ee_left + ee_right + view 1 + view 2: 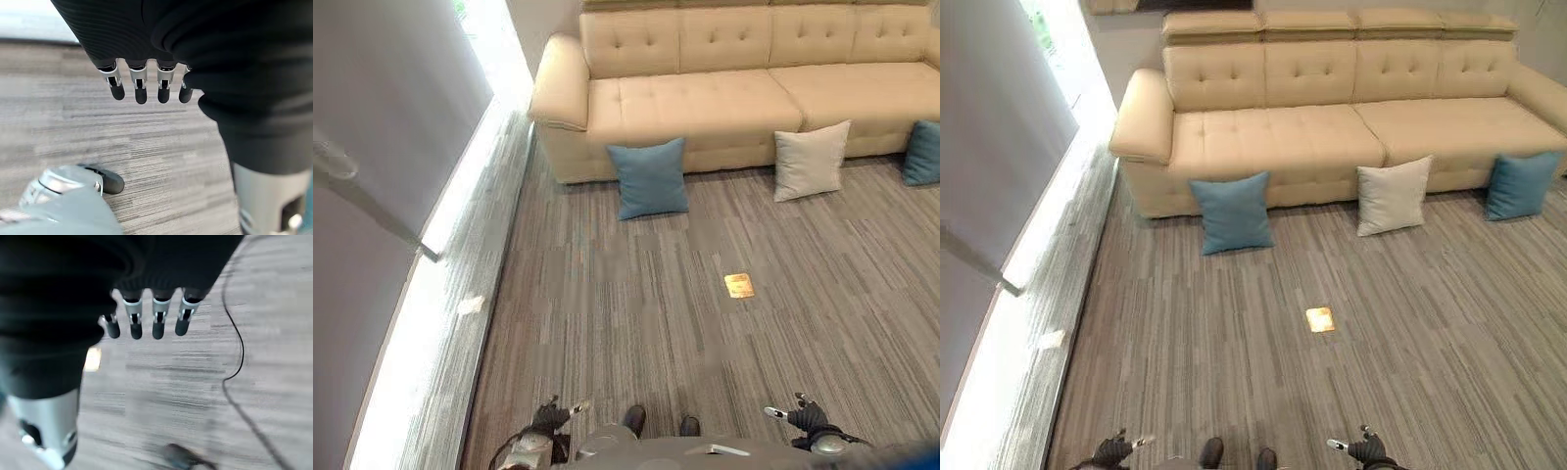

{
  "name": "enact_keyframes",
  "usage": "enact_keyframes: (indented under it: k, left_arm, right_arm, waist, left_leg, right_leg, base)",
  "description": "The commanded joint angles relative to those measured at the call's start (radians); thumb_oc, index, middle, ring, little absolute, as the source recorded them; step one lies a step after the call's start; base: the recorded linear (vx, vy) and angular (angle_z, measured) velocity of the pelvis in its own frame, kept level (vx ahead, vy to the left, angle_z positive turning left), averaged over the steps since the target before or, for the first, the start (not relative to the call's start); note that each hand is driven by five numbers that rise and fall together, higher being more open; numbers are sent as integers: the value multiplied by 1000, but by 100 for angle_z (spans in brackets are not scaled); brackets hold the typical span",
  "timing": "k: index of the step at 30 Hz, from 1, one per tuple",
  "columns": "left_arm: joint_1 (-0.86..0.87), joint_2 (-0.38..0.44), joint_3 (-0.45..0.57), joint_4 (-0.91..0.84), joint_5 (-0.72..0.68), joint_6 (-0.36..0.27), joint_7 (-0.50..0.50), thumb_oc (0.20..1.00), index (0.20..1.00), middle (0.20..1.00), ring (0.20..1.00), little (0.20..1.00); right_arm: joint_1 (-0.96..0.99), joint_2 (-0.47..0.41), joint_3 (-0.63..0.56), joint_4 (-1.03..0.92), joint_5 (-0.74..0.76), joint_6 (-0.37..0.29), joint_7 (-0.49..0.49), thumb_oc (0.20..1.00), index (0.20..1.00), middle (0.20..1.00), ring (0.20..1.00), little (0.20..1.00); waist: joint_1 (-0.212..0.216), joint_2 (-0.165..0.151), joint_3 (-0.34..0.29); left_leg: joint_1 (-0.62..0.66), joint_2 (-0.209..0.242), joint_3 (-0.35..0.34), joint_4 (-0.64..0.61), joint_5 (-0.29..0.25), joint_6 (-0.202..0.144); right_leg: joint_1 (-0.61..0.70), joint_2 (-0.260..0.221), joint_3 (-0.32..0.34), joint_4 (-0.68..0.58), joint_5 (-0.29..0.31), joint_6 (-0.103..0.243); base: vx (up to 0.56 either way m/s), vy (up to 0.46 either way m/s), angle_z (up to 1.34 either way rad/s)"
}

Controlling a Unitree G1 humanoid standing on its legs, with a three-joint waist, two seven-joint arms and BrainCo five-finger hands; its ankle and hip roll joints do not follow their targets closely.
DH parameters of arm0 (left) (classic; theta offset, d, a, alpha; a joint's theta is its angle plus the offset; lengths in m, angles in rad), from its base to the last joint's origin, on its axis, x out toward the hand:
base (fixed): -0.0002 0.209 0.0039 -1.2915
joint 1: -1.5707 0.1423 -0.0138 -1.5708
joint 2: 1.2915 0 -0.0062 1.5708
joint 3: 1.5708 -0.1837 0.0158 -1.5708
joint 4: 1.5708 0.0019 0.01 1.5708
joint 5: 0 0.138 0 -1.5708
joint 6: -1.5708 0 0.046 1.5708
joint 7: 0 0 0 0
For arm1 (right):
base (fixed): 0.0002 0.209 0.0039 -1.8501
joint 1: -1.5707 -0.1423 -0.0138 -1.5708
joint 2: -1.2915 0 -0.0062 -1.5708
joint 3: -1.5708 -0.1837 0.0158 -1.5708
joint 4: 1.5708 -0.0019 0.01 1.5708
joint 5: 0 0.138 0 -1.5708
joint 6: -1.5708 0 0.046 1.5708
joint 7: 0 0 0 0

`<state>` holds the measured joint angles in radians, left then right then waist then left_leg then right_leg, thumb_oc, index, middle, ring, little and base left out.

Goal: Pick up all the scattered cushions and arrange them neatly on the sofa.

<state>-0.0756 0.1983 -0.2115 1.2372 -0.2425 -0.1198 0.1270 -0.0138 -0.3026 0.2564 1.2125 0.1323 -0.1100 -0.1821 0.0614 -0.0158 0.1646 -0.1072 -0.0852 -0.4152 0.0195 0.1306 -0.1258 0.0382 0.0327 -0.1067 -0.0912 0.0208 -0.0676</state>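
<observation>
Three cushions stand on the floor (1400,323), each leaning upright against the front of the sofa (1332,127), whose seat is bare. This cream sofa runs along the far edge of the striped grey floor, its left armrest near the bright window strip (1009,323) along the left edge. One blue cushion (1232,212) rests below the left seat section, just right of the armrest. White cushion (1393,196) leans near the middle of the sofa front, well apart from the first. Second blue cushion (1520,184) sits toward the right end of the sofa front, near the right edge of the floor. A small shiny floor plate (1319,319) lies in the open floor, well apart from the cushions and between them and the robot. Left hand (141,81) hangs over the near floor with fingers straight and spread, holding nothing. Right hand (146,318) hangs likewise, fingers straight and loose, empty.
</observation>
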Motion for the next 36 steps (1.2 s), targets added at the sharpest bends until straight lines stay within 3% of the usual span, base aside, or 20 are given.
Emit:
enact_keyframes:
  k: [1,3,6,11,12,14,16,17,23,24,27,29,31,32,36]
  left_arm:
    - [11,10,19,13,20,-2,0,1000,1000,1000,1000,1000]
    - [24,6,33,18,17,-2,-1,1000,1000,1000,1000,1000]
    - [42,16,52,34,25,4,-2,1000,1000,1000,1000,1000]
    - [41,28,68,42,28,4,-5,1000,1000,1000,1000,1000]
    - [33,43,65,33,29,4,-7,1000,1000,1000,1000,1000]
    - [26,52,60,27,35,2,-7,1000,1000,1000,1000,1000]
    - [22,59,49,23,50,0,-6,1000,1000,1000,1000,1000]
    - [17,65,44,22,61,2,-7,1000,1000,1000,1000,1000]
    - [11,60,48,35,59,-1,-6,1000,1000,1000,1000,1000]
    - [23,56,47,46,78,-1,-7,1000,1000,1000,1000,1000]
    - [33,55,53,48,71,1,-10,1000,1000,1000,1000,1000]
    - [36,52,47,38,70,0,-14,1000,1000,1000,1000,1000]
    - [34,50,43,31,63,0,-14,1000,1000,1000,1000,1000]
    - [25,47,35,15,45,4,-13,1000,1000,1000,1000,1000]
    - [26,35,17,6,46,4,-20,1000,1000,1000,1000,1000]
  right_arm:
    - [-18,-35,-8,-58,-10,-25,-15,1000,1000,1000,1000,1000]
    - [-20,-38,-9,-62,-8,-24,-13,1000,1000,1000,1000,1000]
    - [-22,-27,0,-46,-22,-19,-9,1000,1000,1000,1000,1000]
    - [-23,-16,-5,-33,-38,-11,-5,1000,1000,1000,1000,1000]
    - [-37,-15,0,-47,-36,-6,-1,1000,1000,1000,1000,1000]
    - [-38,-11,2,-60,-33,-10,1,1000,1000,1000,1000,1000]
    - [-39,-11,9,-68,-32,-11,0,1000,1000,1000,1000,1000]
    - [-41,-12,20,-70,-32,-10,0,1000,1000,1000,1000,1000]
    - [-48,-18,39,-78,-44,-3,-2,1000,1000,1000,1000,1000]
    - [-34,-19,40,-86,-48,-6,3,1000,1000,1000,1000,1000]
    - [-40,-21,48,-91,-52,-10,4,1000,1000,1000,1000,1000]
    - [-44,-26,51,-104,-45,-15,6,1000,1000,1000,1000,1000]
    - [-47,-28,50,-107,-39,-17,6,1000,1000,1000,1000,1000]
    - [-56,-36,49,-99,-27,-14,2,1000,1000,1000,1000,1000]
    - [-55,-45,48,-88,-24,-15,2,1000,1000,1000,1000,1000]
  waist:
    - [-9,-32,11]
    - [-6,-34,8]
    - [4,-42,0]
    - [26,-54,-24]
    - [24,-43,-3]
    - [5,-30,8]
    - [-16,-22,11]
    - [-24,-30,19]
    - [-56,-48,30]
    - [-60,-46,4]
    - [-56,-35,-4]
    - [-48,-32,6]
    - [-44,-33,16]
    - [-27,-51,37]
    - [-17,-63,27]
  left_leg:
    - [-19,-42,98,56,-141,104]
    - [-32,-32,190,70,-158,119]
    - [-20,-35,194,59,-172,139]
    - [-1,-48,205,44,-193,167]
    - [34,-54,206,45,-205,198]
    - [58,-48,179,44,-209,205]
    - [100,-43,132,27,-217,204]
    - [137,-46,115,11,-228,198]
    - [248,-44,41,-22,-267,173]
    - [270,-17,19,-19,-267,146]
    - [250,19,23,58,-223,104]
    - [207,19,32,171,-173,79]
    - [178,13,35,236,-145,74]
    - [74,15,92,371,-118,90]
    - [-5,-37,151,246,-226,119]
  right_leg:
    - [22,-76,30,89,-86,106]
    - [20,-83,15,79,-81,109]
    - [27,-85,25,80,-82,115]
    - [27,-129,27,132,-87,149]
    - [-51,-162,49,327,-17,184]
    - [-113,-142,89,430,25,183]
    - [-167,-70,145,437,-26,163]
    - [-178,-49,142,365,-41,158]
    - [-254,-20,80,186,40,164]
    - [-216,-17,90,168,29,134]
    - [-182,-8,90,170,11,118]
    - [-142,-1,104,170,-12,102]
    - [-130,3,116,175,-20,95]
    - [-86,-10,136,174,-45,73]
    - [-33,-22,146,151,-67,81]
  base:
    - [-3,44,65]
    - [53,86,61]
    - [142,92,37]
    - [171,167,-11]
    - [188,221,-9]
    - [209,166,-19]
    - [272,19,35]
    - [342,-64,61]
    - [330,-120,31]
    - [445,-272,70]
    - [308,-225,67]
    - [201,-142,-8]
    - [161,-124,-17]
    - [266,-187,4]
    - [259,-100,-6]
